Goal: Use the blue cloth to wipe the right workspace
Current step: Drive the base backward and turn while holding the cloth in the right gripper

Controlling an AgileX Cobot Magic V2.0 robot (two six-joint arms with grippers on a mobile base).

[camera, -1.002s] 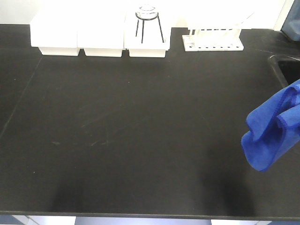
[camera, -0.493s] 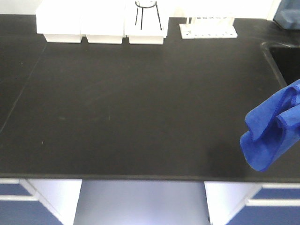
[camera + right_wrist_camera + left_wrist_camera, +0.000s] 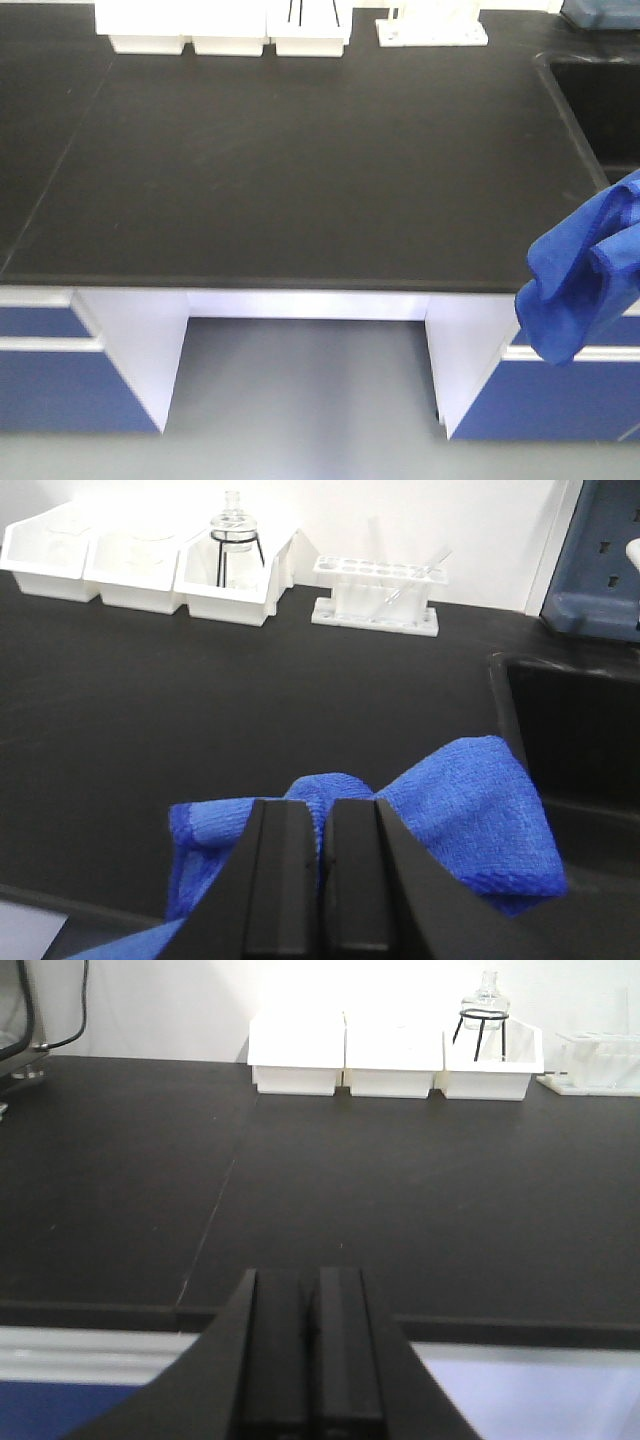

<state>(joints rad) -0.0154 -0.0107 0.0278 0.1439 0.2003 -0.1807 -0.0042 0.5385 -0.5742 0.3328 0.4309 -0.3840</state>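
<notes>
Right wrist-mounted: clamped tight in the right gripper, the blue cloth, bunched ahead of and to both sides of the fingers. Below and ahead, black countertop; further ahead, white bins and a test-tube rack; ahead-right, a sink. Closed on nothing, the left gripper, countertop edge just ahead

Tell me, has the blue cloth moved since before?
Yes. The blue cloth has backed away from the white bins: earlier it hung over the black countertop, now its lower part hangs past the front edge.
</notes>
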